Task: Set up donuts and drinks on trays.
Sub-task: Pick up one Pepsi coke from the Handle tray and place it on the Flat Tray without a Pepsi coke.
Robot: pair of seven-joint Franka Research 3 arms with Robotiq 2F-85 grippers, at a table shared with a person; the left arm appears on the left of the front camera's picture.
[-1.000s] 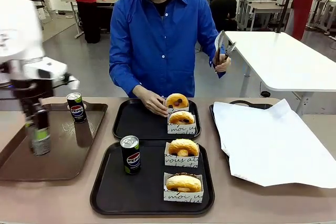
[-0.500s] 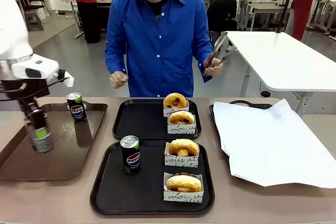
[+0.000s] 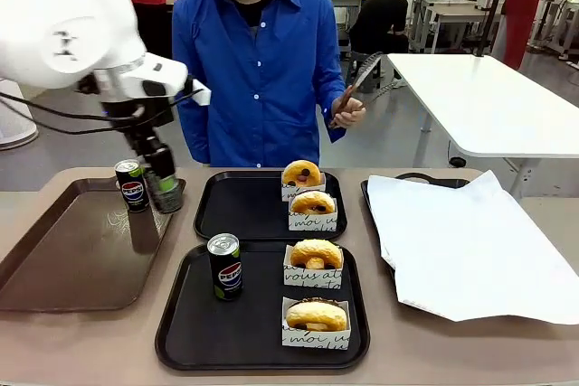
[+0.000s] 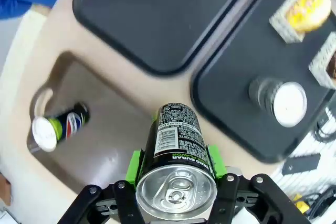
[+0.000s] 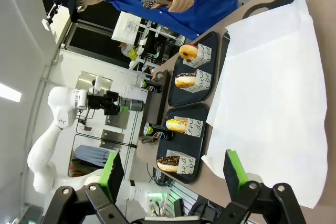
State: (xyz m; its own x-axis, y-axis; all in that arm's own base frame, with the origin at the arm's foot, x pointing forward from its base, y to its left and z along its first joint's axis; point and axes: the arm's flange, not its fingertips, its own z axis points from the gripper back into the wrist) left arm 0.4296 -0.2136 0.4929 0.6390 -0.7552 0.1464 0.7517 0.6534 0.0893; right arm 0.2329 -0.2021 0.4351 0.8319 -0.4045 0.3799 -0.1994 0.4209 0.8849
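Left gripper, clamped on a can, now up beside the far tray

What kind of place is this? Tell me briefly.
Probably a robotics lab staged as a snack counter: white work tables and other people behind, with donuts and cans set on black trays.

Glossy brown tray, matt black trays, paper sleeves.

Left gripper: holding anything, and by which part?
Yes. The left gripper holds a Pepsi can, green pads clamped on opposite sides of its body just below the silver top.
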